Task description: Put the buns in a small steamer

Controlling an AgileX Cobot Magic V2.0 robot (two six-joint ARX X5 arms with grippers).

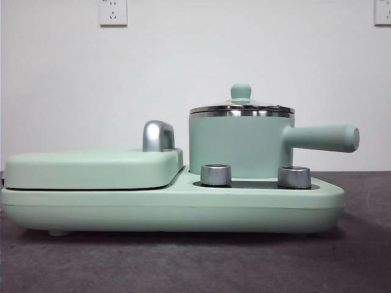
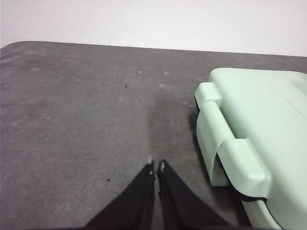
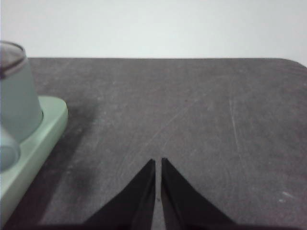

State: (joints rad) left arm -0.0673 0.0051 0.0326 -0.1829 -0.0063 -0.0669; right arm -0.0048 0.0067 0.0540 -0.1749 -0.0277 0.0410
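I am looking across the dark grey table (image 1: 366, 262) at the mint-green cooking base (image 1: 171, 207), the biggest thing here, which takes up most of the front view. On one side of it lies the flat hinged grill section (image 1: 91, 168), closed, with its chrome handle (image 1: 157, 135) standing up at the inner end. On the other side sits the small steamer (image 1: 241, 143), upright on the base, its long side handle (image 1: 321, 138) pointing away from the grill. The glass lid (image 1: 242, 110) is seated on the steel rim with the green knob (image 1: 241, 92) on top. Two chrome dials (image 1: 215, 174) stand just in front of the pot.

I see no buns in any view. They may be inside the closed pot or out of frame; I cannot tell which.

Both arms wait off to the sides. The left gripper (image 2: 156, 165) hangs over bare table just beside the hinge end of the grill, jaws clenched together on nothing. The right gripper (image 3: 158, 162) hangs over bare table near the steamer end of the base, jaws likewise pressed together, empty.

My read is that this is either the very start or the very end of the job. If it is the start, the next move calls for finding the buns, then lifting the lid by its knob, which means releasing one pair of jaws first.
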